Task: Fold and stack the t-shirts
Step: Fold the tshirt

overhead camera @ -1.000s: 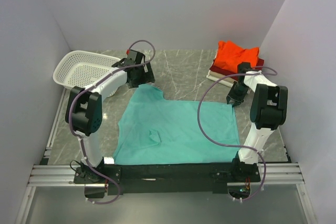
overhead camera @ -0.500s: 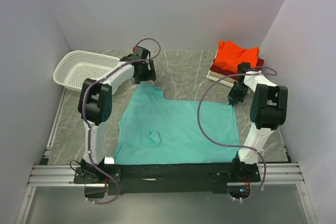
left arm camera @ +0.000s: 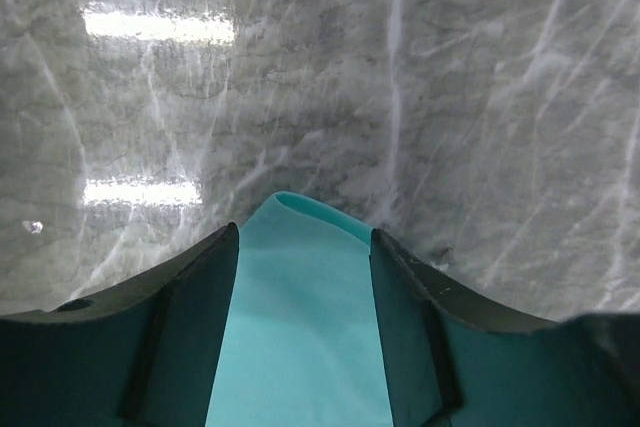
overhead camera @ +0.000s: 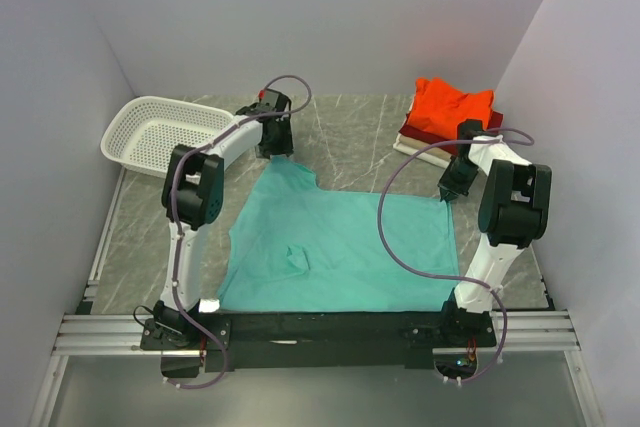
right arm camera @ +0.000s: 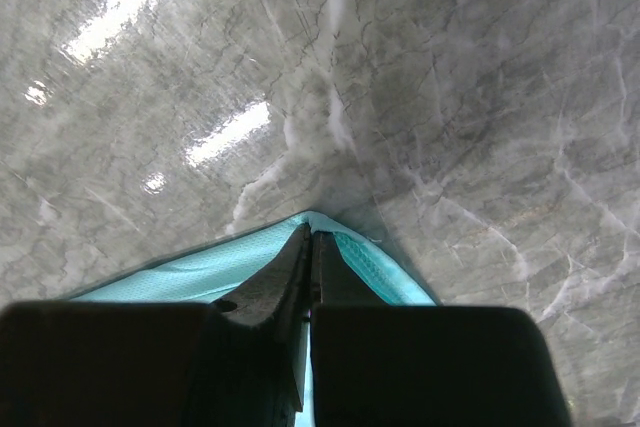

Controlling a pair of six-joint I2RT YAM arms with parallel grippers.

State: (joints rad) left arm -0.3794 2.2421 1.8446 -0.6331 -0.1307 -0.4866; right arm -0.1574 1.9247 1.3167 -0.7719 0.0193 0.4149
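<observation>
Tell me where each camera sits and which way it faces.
Top external: above and behind the bases, looking down on the table; left arm, right arm, teal t-shirt, basket and folded stack show.
Left wrist: faces down along the left end effector; its fingers straddle a shirt corner.
Right wrist: faces down along the right end effector, shut on another corner.
Shared: both wrist views show teal cloth on the table.

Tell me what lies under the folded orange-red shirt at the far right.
Under the folded orange-red cloth shirt lie a dark red folded shirt and a cream folded shirt; only their edges show, the rest is covered.
</observation>
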